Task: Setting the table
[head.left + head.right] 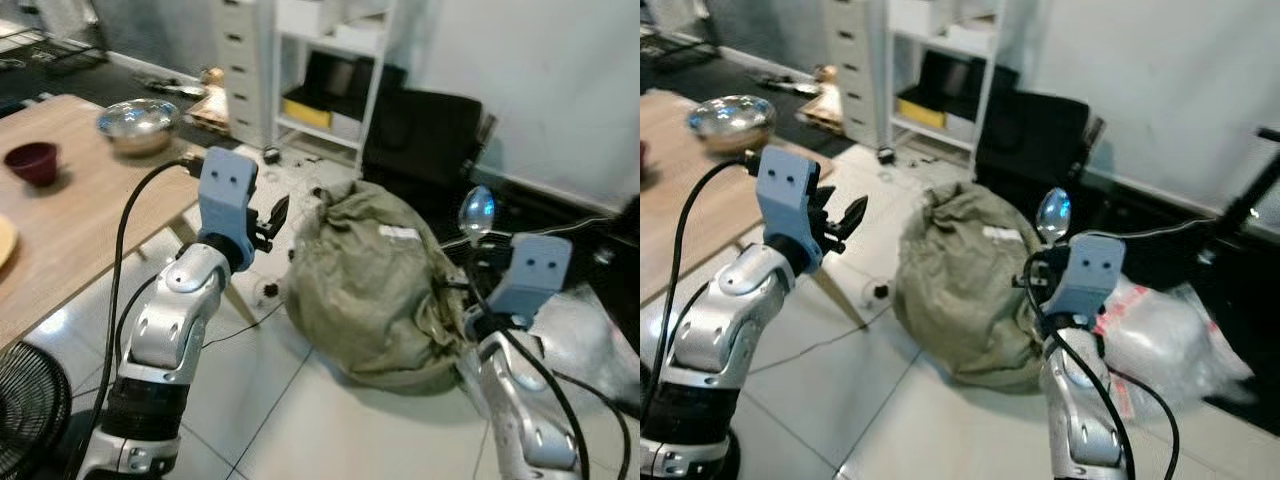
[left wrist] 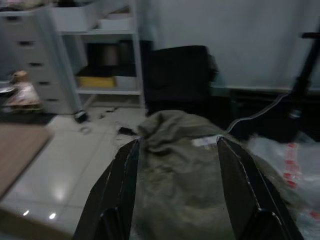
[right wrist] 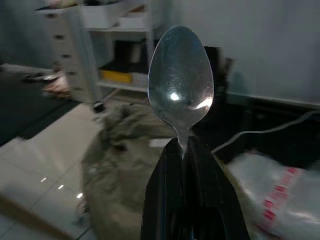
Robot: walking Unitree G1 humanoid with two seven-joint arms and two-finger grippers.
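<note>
Right tool (image 3: 183,145): fingers clenched together on the neck of a metal spoon (image 3: 180,82), bowl pointing up and away from the wrist, well clear of the counter. From the head views the spoon (image 1: 476,213) stands upright above the blue wrist housing, over the floor at the robot's right.

Left tool (image 2: 177,150): released, the two black fingers (image 2: 122,172) spread apart with nothing between them. Raised at chest height, just off the near corner of the counter (image 1: 70,215), pointing toward the sack.

Olive-green sack (image 1: 365,275): slumped on the pale tiled floor (image 1: 290,420) between the two arms, a small white label on its upper side. Clear plastic bag (image 1: 1165,335) with red print lies just beside it, on the robot's right.

Wooden counter on the robot's left carries a shiny steel bowl (image 1: 138,123) near its far edge, a small dark red bowl (image 1: 33,162) nearer the camera, and the rim of a yellowish plate (image 1: 5,243) at the picture's edge.

Black fan grille (image 1: 28,405) low at the left. Beyond the sack: white shelving unit (image 1: 335,60) with a yellow item on a lower shelf, white drawer unit (image 1: 243,60) beside it, a black case (image 1: 420,135) against the wall.
</note>
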